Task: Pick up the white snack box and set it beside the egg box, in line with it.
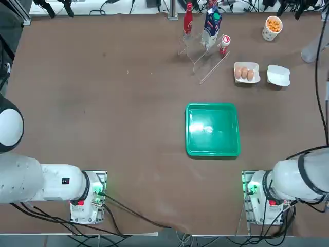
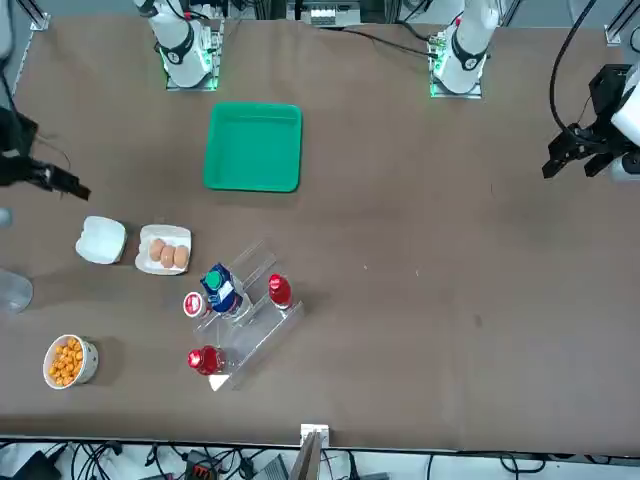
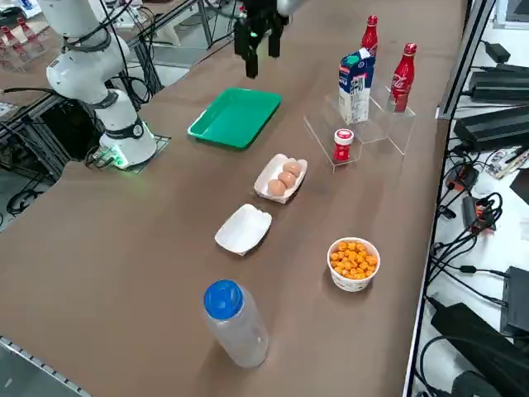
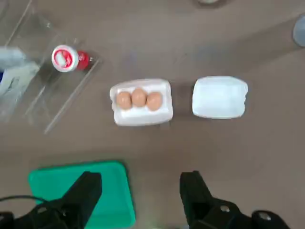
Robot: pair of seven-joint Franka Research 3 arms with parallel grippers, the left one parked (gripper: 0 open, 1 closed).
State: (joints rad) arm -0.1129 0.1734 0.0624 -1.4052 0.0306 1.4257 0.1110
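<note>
Right wrist view — fingers (image 4: 193,195) spread and empty, smooth white snack box (image 4: 219,97) — rounded corners, matte surface.

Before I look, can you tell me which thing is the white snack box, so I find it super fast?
Find the green tray, then look past it for the open white egg box. Just to that box's right in the top view sits the small white snack box. It's plain white with rounded corners and shows no eggs, unlike its neighbour.

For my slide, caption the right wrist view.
Open right gripper above the table, white snack box beside the egg box.
</note>
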